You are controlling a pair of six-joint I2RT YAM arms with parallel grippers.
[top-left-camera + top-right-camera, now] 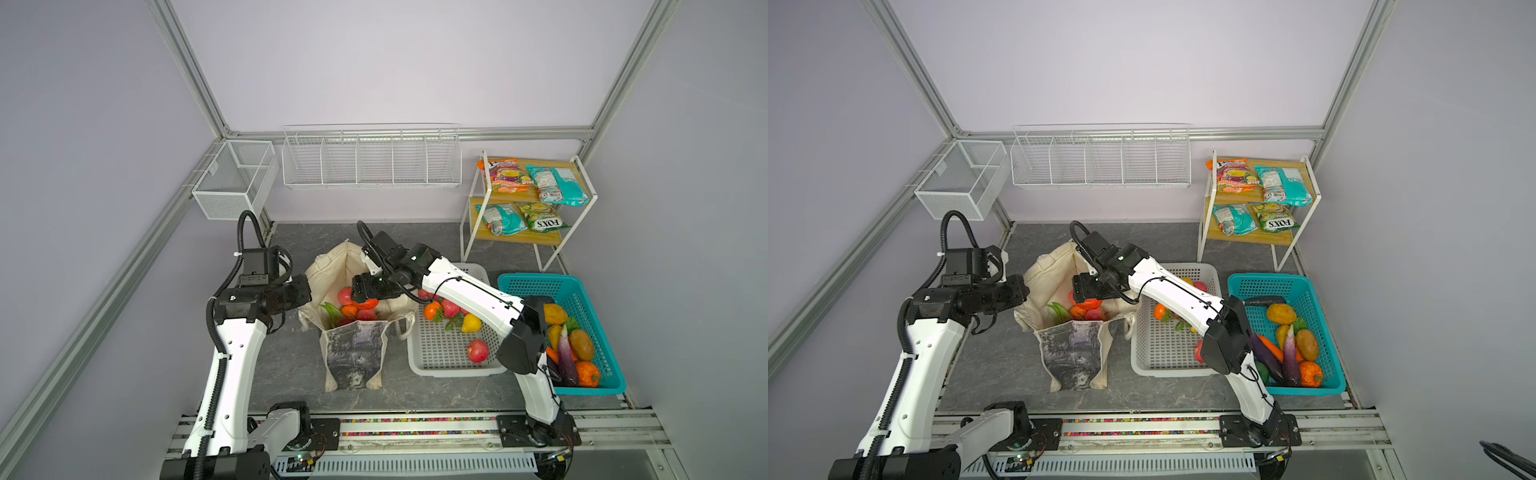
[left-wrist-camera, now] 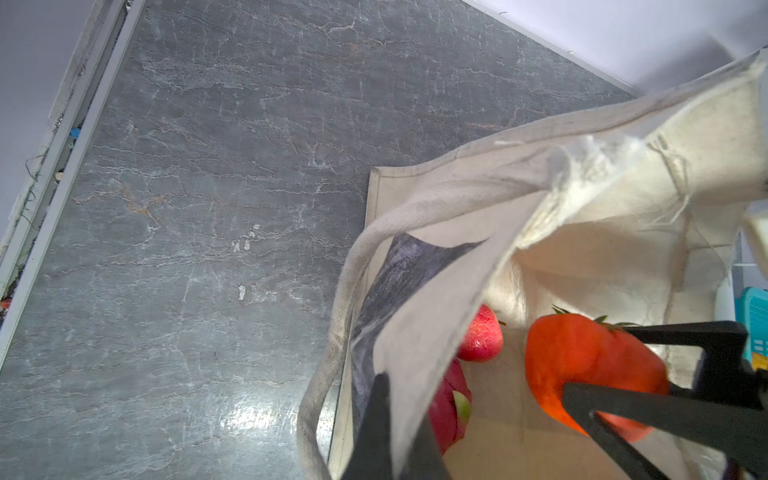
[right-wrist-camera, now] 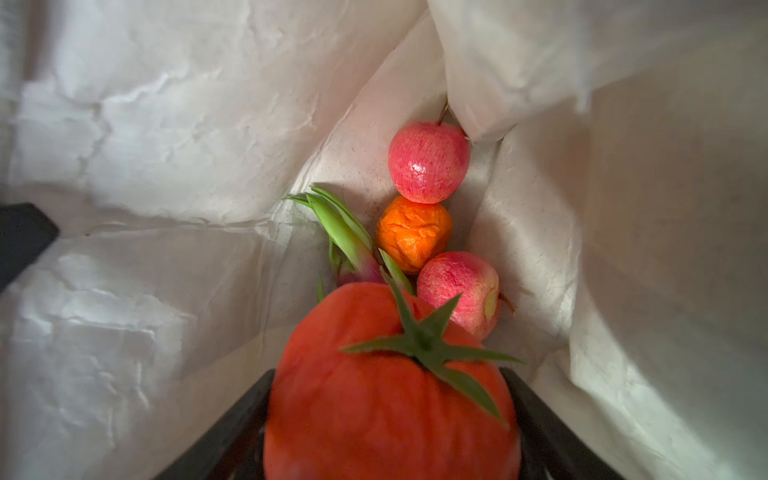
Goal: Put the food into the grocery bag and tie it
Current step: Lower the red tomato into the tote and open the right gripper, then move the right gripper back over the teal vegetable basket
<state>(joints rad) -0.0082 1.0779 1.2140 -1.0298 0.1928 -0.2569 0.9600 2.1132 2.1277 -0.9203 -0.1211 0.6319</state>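
The tomato [image 3: 390,374] hangs inside the mouth of the bag [image 1: 357,357], which stands open on the table [image 1: 286,374]. The right fingers [image 3: 544,436] stand wide on both its sides and are opening. The left fingers [image 2: 372,436] are closed on the bag's rim. The tomato looks light, smooth and a little soft, so a hold across its widest part suits it. The bag is limp cloth; I think its rim or straps [image 2: 345,291] are best to grasp.
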